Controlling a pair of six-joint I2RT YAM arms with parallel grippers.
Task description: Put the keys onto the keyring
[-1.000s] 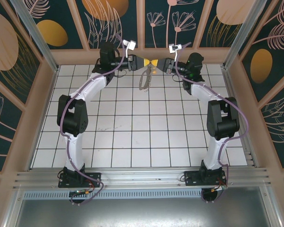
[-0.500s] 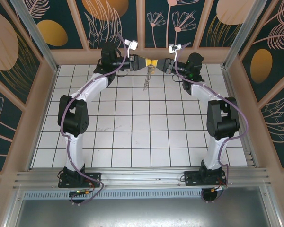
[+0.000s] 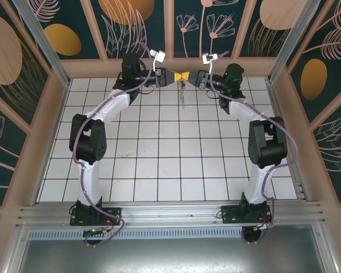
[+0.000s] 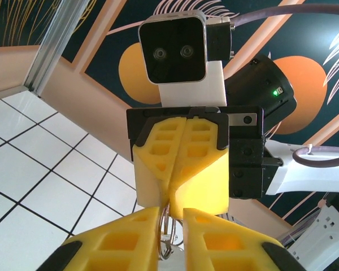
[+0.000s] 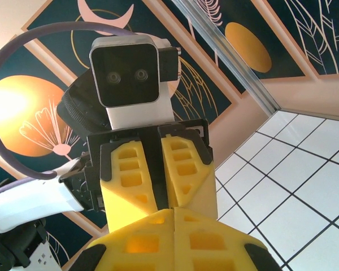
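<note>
Left gripper [image 3: 173, 76] and right gripper [image 3: 186, 76] meet tip to tip in the air above the middle of the far edge of the table [image 3: 159, 170]. In the left wrist view, the left gripper's yellow fingers [image 4: 130, 237] are nearly together, with the doubled wire of the keyring [image 4: 165, 234] caught in the narrow slot between them. From there the keyring hangs free, its long axis pointing down toward the tiles. The right gripper's pads are pressed flat together with no gap, their tip right at the top of the ring. The key is too small to pick out, and whether it is pinched between those pads I cannot tell. If so, threading turns on the right gripper, which faces the ring head-on. No brand, label or writing is readable.
</note>
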